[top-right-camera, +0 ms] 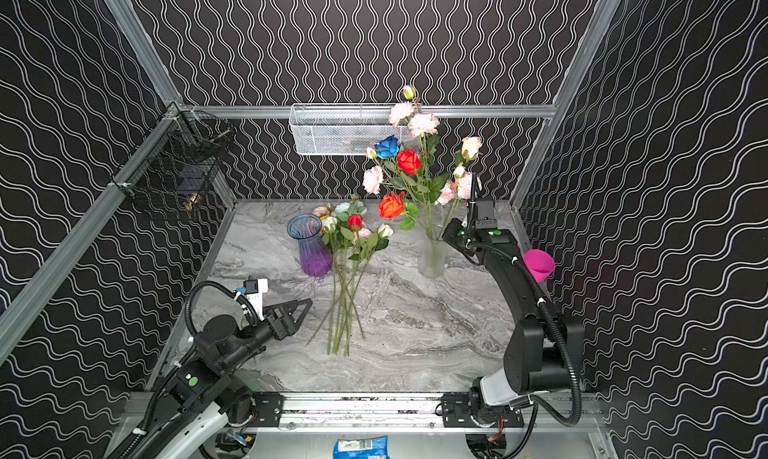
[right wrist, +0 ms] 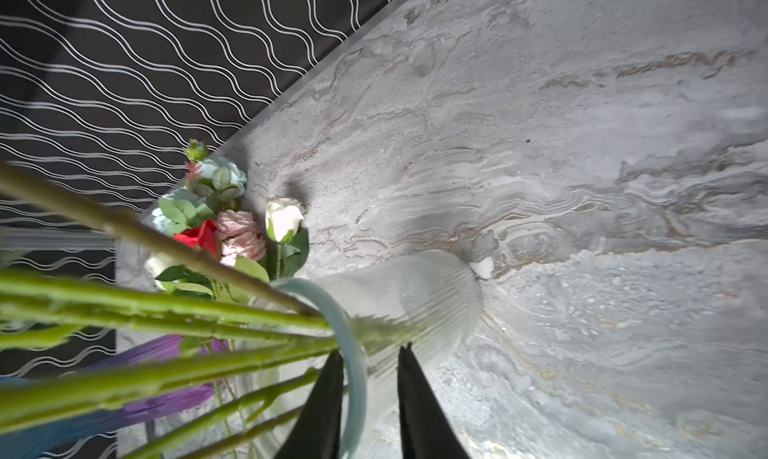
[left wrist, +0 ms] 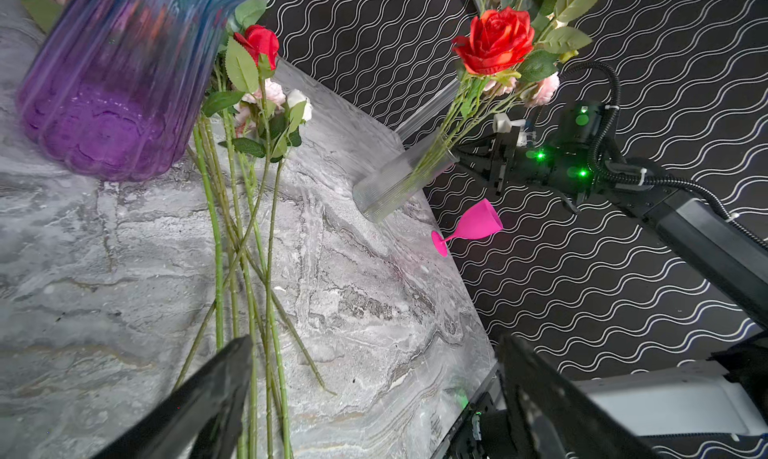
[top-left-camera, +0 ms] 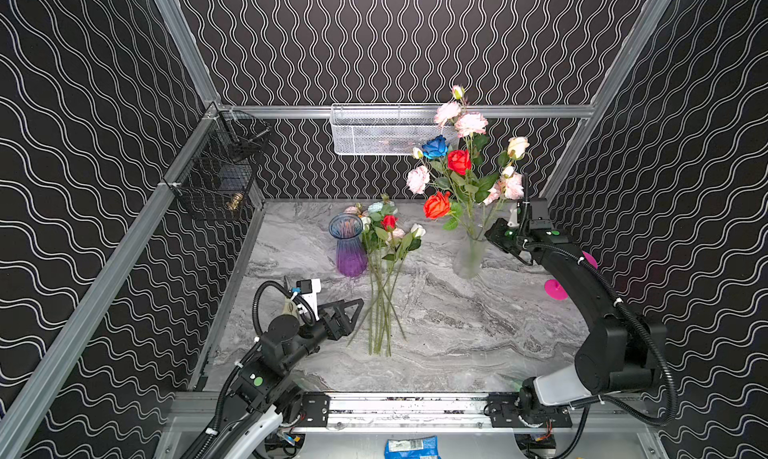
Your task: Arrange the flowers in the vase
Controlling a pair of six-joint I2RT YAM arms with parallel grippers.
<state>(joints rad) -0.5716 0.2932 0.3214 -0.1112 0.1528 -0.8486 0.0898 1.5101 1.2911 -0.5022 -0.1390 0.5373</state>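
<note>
Grey marble tabletop (top-left-camera: 457, 332), black wave-patterned walls (top-left-camera: 374, 41). Item: loose flowers (top-left-camera: 384, 278), lying mid-table just right of purple vase (top-left-camera: 349, 249), blooms far, stems near. A bouquet (top-left-camera: 459, 161) stood in clear vase (top-left-camera: 469, 257), far right. Judged light, with thin stiffish stems and soft blooms; best taken low on bare stem. Left gripper (top-left-camera: 355, 311) gaped empty beside stem ends. Right gripper (right wrist: 372, 351) straddled clear vase rim; whether its fingers (right wrist: 324, 403) pinched it could not be told.

Black arms (top-left-camera: 573, 274), white base shells (top-left-camera: 557, 388), corrugated cables (top-left-camera: 254, 311), green dots (top-left-camera: 258, 381), tapered black fingers (left wrist: 199, 403).
</note>
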